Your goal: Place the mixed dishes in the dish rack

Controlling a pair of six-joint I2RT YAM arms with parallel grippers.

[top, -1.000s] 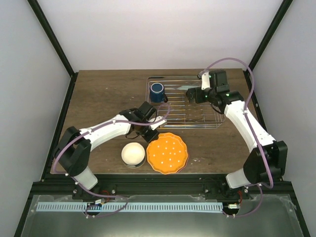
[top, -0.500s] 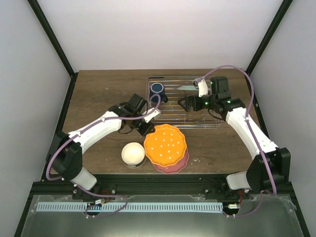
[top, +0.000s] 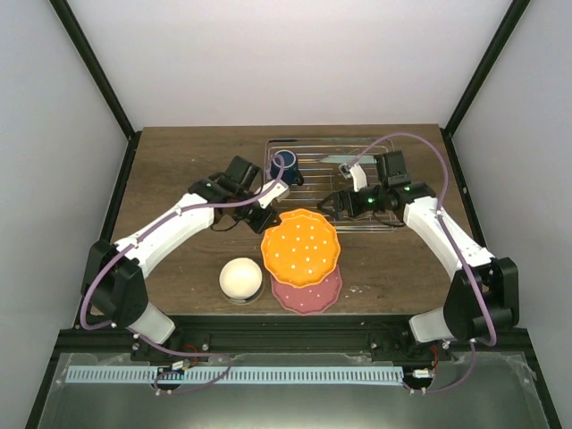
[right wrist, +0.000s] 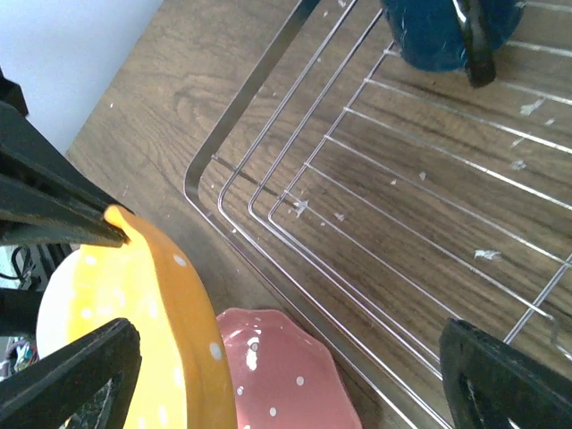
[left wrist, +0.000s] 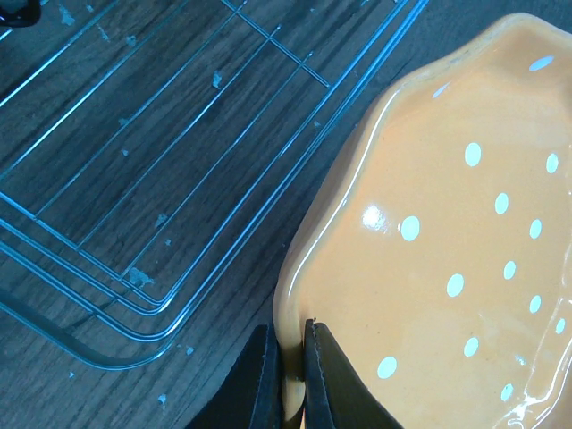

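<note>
My left gripper [top: 268,219] [left wrist: 290,335] is shut on the rim of the orange white-dotted plate [top: 300,248] [left wrist: 447,232], which shows its orange side and hangs tilted above the table at the dish rack's [top: 357,223] [left wrist: 134,295] near-left corner. The scalloped pink plate [top: 309,293] [right wrist: 286,375] lies on the table below it. The cream bowl [top: 240,278] sits to the left. The dark blue mug [top: 284,166] [right wrist: 442,36] stands in the rack's far-left corner. My right gripper [top: 332,204] [right wrist: 290,344] is open and empty above the rack's near-left part. The mint-green bowl is not seen.
The rack's wire floor [right wrist: 402,179] has nothing on it apart from the mug and a knife. The held orange plate [right wrist: 152,304] is close to my right gripper's left finger [right wrist: 71,375]. Black frame posts and white walls enclose the table.
My left gripper has lifted the orange plate off the pink plate and carried it toward the rack. My right gripper has moved left and nearer, toward the rack's near-left corner.
</note>
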